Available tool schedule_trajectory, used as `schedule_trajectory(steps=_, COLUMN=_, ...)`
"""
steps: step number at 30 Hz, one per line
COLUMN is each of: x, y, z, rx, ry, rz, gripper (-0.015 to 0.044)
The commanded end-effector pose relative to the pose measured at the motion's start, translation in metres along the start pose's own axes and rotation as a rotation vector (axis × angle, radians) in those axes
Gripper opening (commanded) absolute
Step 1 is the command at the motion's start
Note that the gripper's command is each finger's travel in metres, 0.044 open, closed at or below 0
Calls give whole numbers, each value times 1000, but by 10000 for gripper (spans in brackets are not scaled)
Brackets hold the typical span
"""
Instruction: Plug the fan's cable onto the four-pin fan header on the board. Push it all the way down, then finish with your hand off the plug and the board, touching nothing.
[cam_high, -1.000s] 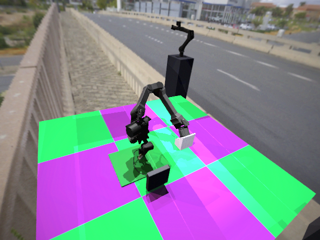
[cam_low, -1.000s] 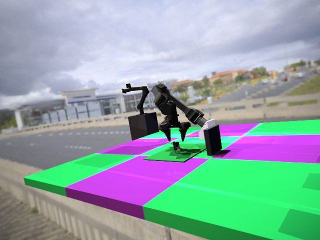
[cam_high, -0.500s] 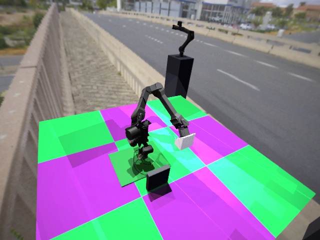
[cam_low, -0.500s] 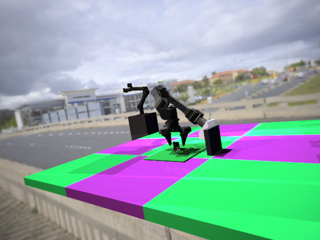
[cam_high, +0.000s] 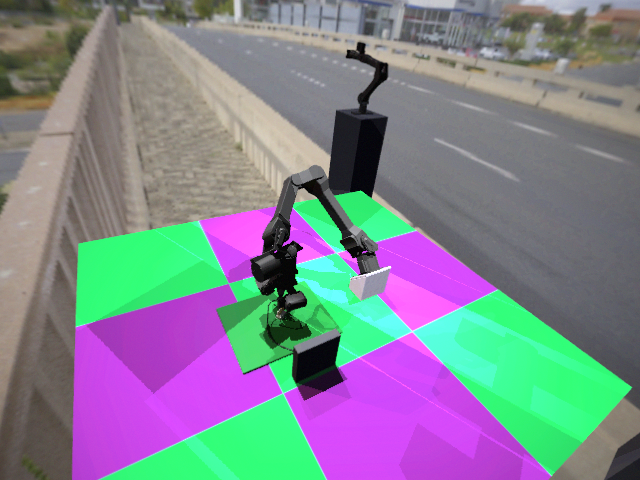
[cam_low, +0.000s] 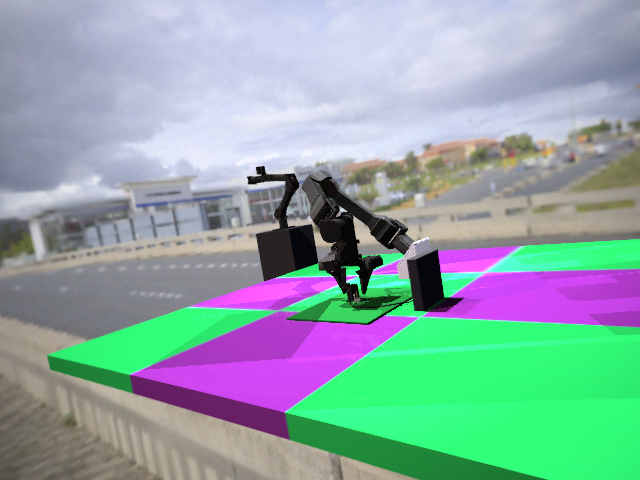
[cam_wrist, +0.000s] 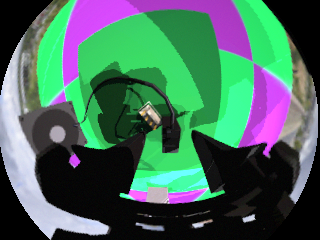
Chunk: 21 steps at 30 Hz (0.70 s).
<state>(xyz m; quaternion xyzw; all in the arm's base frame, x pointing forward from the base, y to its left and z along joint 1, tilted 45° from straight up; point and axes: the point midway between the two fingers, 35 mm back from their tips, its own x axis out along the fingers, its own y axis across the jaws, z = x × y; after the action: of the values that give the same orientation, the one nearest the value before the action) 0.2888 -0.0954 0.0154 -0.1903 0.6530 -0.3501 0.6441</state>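
Observation:
The dark green board (cam_high: 242, 330) (cam_low: 330, 312) (cam_wrist: 194, 47) lies flat on the checkered table. A small pale four-pin header (cam_wrist: 150, 116) sits near its middle. The black plug (cam_wrist: 171, 138) (cam_low: 353, 296) is right beside the header, and its thin black cable (cam_wrist: 107, 83) (cam_high: 273, 335) loops over the board to the fan (cam_high: 315, 356) (cam_low: 424, 279) (cam_wrist: 54, 134), a black box standing at the board's edge. My gripper (cam_high: 286, 305) (cam_low: 352, 287) (cam_wrist: 168, 132) points down low over the board. Its fingers are apart on either side of the plug, with gaps showing.
A white block (cam_high: 369, 281) (cam_low: 413, 248) at the arm's base stands behind the board. A tall black pedestal (cam_high: 356, 149) (cam_low: 286, 250) with a camera arm stands at the table's far edge. The table edges drop off on all sides.

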Motion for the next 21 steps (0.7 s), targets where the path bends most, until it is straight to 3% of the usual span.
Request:
schedule_trajectory(steps=1, x=0, y=0, z=0, rx=1, ry=0, rz=0, gripper=230)
schedule_trajectory(steps=9, x=0, y=0, z=0, rx=1, ry=0, rz=0, gripper=20)
schedule_trajectory(steps=13, x=-3, y=0, z=0, rx=0, ry=0, rz=1, gripper=0)
schedule_trajectory(steps=17, x=-47, y=1, z=0, rx=-8, ry=4, rz=-2, gripper=0)
schedule_trajectory(steps=21, x=-49, y=2, z=0, rx=-9, ry=4, rz=-2, gripper=0)
